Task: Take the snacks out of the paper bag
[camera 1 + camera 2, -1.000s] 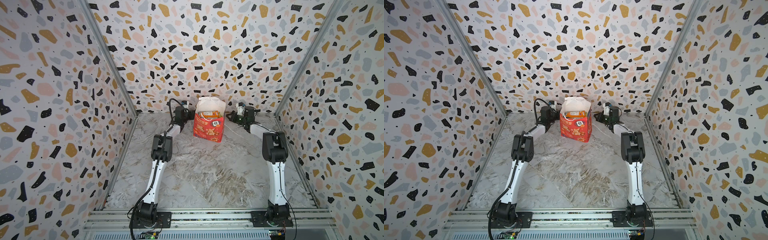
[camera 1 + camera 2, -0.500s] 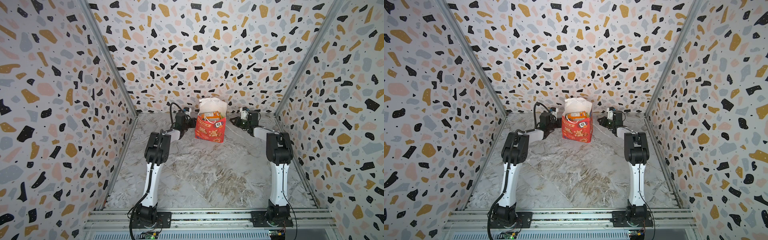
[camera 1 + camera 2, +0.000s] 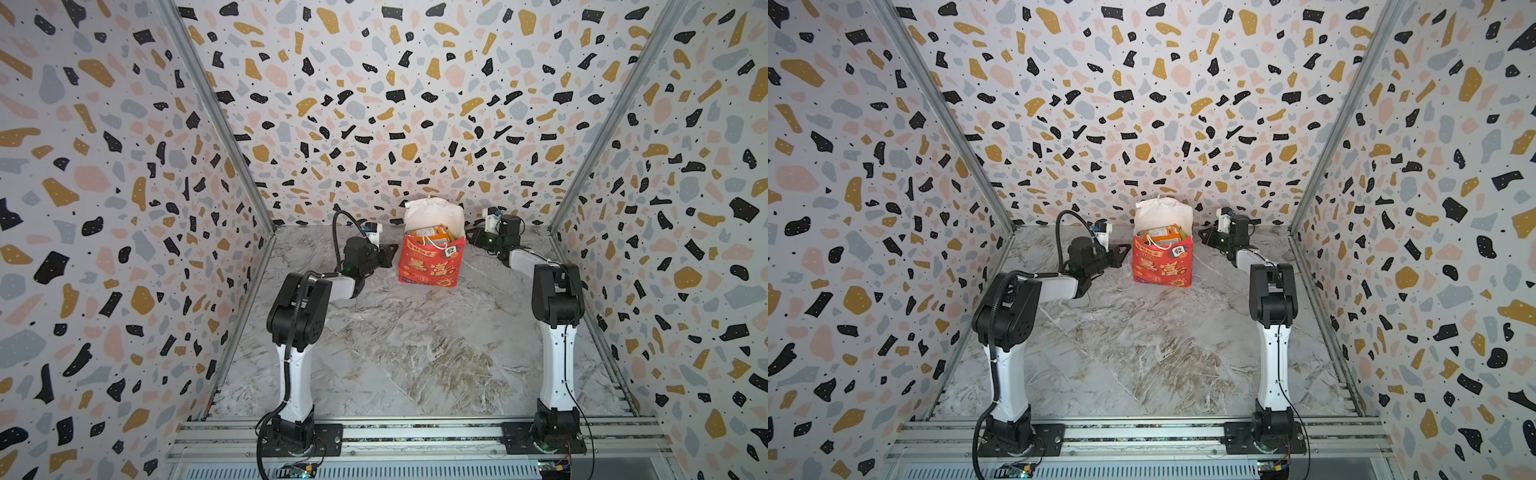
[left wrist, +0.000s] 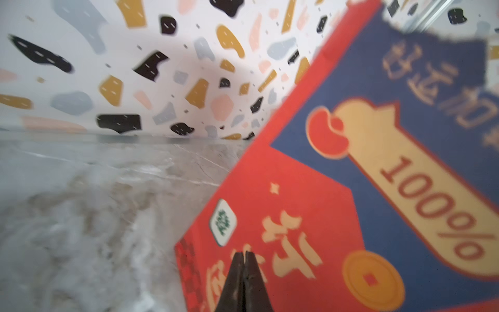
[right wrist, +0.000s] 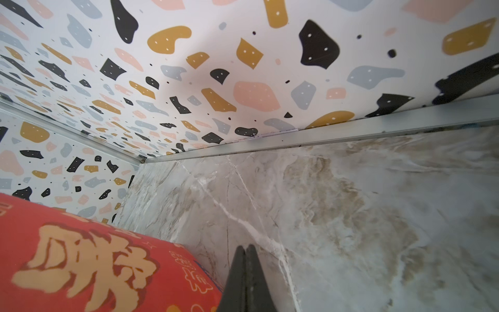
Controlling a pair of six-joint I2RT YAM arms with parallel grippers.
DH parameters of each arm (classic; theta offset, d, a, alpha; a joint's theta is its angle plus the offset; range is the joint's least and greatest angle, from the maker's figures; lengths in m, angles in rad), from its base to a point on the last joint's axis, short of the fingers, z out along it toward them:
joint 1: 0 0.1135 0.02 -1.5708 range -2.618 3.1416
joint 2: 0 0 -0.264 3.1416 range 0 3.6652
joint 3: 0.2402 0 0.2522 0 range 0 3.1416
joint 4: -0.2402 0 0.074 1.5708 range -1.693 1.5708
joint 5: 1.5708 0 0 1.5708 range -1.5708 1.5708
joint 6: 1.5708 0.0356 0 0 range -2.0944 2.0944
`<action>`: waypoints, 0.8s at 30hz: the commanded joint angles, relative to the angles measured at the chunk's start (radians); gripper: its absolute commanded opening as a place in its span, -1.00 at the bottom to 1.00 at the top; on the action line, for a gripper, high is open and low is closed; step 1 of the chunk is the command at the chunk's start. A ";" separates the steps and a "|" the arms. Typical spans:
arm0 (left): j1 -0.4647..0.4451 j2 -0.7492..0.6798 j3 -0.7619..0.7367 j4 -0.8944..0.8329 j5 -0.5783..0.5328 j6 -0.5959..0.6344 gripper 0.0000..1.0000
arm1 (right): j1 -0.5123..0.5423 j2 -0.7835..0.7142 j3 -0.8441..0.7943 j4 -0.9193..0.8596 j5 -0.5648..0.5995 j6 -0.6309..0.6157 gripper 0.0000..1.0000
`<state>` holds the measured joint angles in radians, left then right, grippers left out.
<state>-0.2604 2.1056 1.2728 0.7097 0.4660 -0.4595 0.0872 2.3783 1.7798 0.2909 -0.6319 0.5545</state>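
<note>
Left gripper (image 4: 244,254) has risen a little, tips pressed together, empty.
It noses the red boxy paper gift bag (image 3: 430,266); right gripper (image 5: 245,248), closed too, sits opposite; crinkly orange snack packets (image 3: 434,235) lie in the bag's mouth. Best rise, spread, enter from above.

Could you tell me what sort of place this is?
Probably a robot test booth: terrazzo-print walls enclose a marble-look tabletop, with the left arm and right arm bolted to an aluminium rail.
</note>
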 commanded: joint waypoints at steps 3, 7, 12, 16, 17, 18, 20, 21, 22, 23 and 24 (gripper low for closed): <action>0.055 0.093 0.241 -0.074 -0.017 0.027 -1.00 | 0.031 0.069 0.135 -0.070 -0.027 -0.013 -1.00; 0.053 0.261 0.476 -0.164 -0.003 0.016 -1.00 | 0.045 0.116 0.186 -0.083 -0.034 -0.009 -1.00; 0.038 0.537 0.903 -0.376 0.036 -0.005 -1.00 | 0.061 0.173 0.240 -0.081 -0.087 -0.008 -1.00; 0.009 0.624 1.006 -0.396 0.025 -0.014 -1.00 | 0.079 0.211 0.301 -0.124 -0.134 -0.032 -1.00; 0.002 0.630 1.000 -0.383 0.015 -0.016 -1.00 | 0.085 0.215 0.306 -0.133 -0.136 -0.046 -1.00; -0.002 0.636 0.999 -0.369 0.010 -0.017 -1.00 | 0.089 0.215 0.312 -0.141 -0.138 -0.060 -1.00; -0.008 0.650 1.007 -0.359 0.009 -0.018 -1.00 | 0.097 0.214 0.313 -0.147 -0.149 -0.078 -1.00; -0.010 0.657 1.012 -0.352 0.009 -0.016 -1.00 | 0.101 0.211 0.313 -0.149 -0.154 -0.085 -1.00; -0.014 0.663 1.018 -0.349 0.012 -0.009 -1.00 | 0.104 0.210 0.313 -0.151 -0.154 -0.088 -1.00; -0.017 0.673 1.033 -0.355 0.020 0.007 -1.00 | 0.106 0.209 0.312 -0.154 -0.156 -0.090 -1.00; -0.022 0.683 1.055 -0.383 0.019 0.027 -1.00 | 0.108 0.207 0.309 -0.149 -0.163 -0.091 -1.00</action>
<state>-0.2733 2.7926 2.2581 0.3077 0.4717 -0.4625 0.1627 2.6171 2.0644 0.1753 -0.7433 0.5030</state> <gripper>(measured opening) 0.047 0.045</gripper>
